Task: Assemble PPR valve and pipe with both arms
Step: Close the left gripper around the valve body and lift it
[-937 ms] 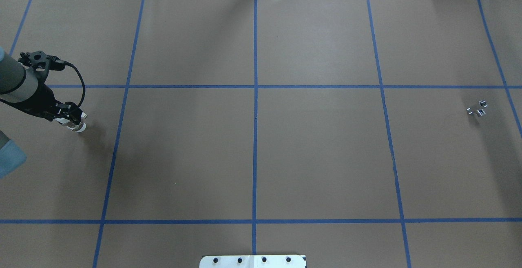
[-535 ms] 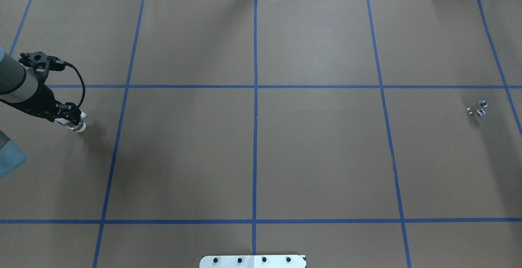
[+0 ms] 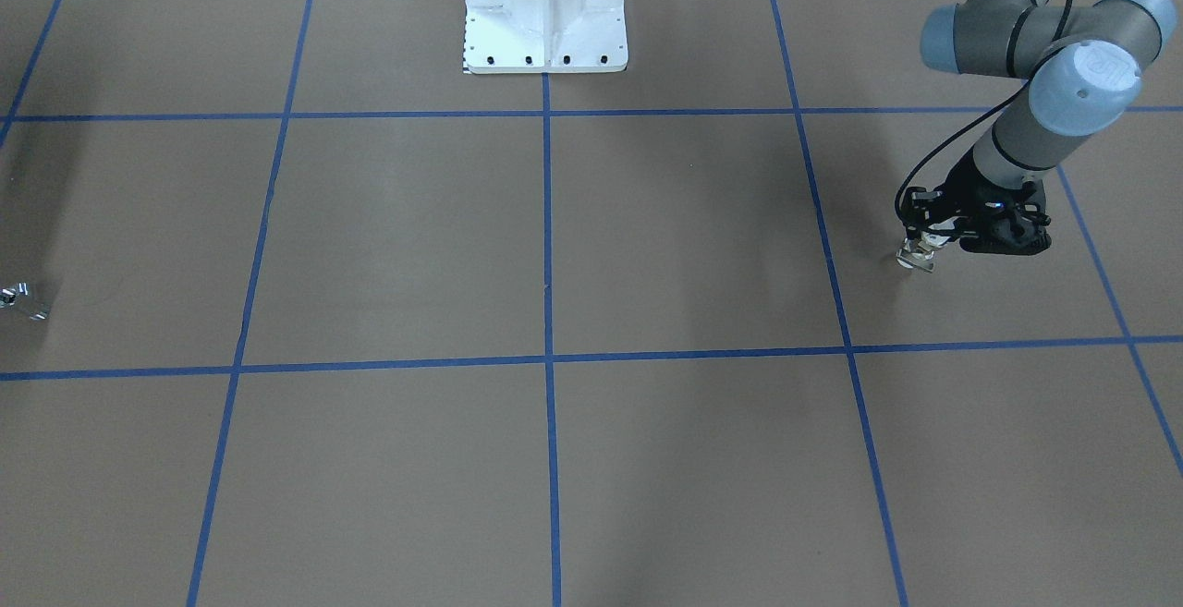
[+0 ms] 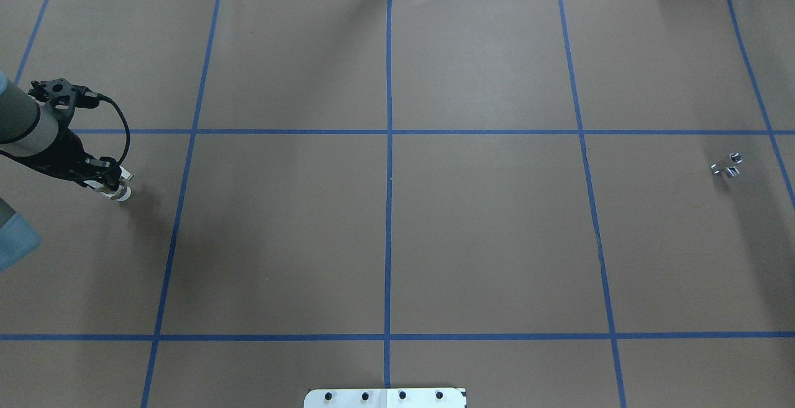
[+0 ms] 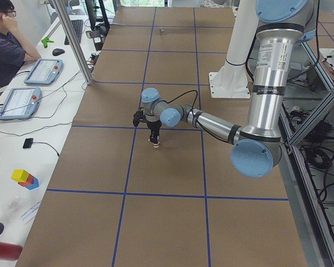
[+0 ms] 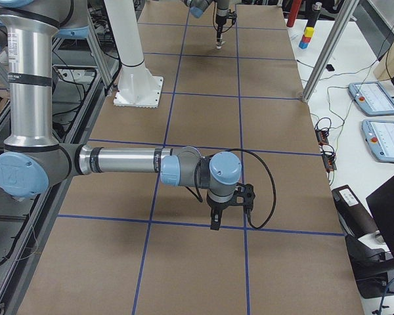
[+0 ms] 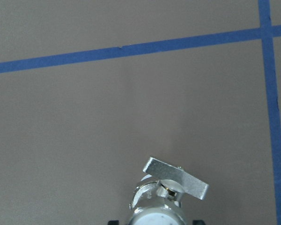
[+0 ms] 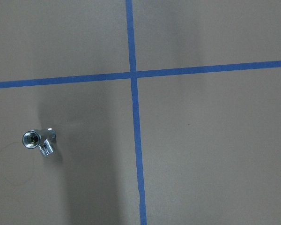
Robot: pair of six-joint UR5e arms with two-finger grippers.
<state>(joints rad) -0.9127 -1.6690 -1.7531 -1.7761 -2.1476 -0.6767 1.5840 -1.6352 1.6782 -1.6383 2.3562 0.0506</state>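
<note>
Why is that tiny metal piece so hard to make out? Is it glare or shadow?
Overhead view: the pipe is just bright glints, its shape lost. Right wrist view: it is sharper, its dark opening visible, at the edge of a broad soft shadow.

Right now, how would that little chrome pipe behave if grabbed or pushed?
The pipe looks rigid polished metal, so probably slippery to grip. Its bent shape with a threaded stub likely stops it rolling, though a push may spin it.
</note>
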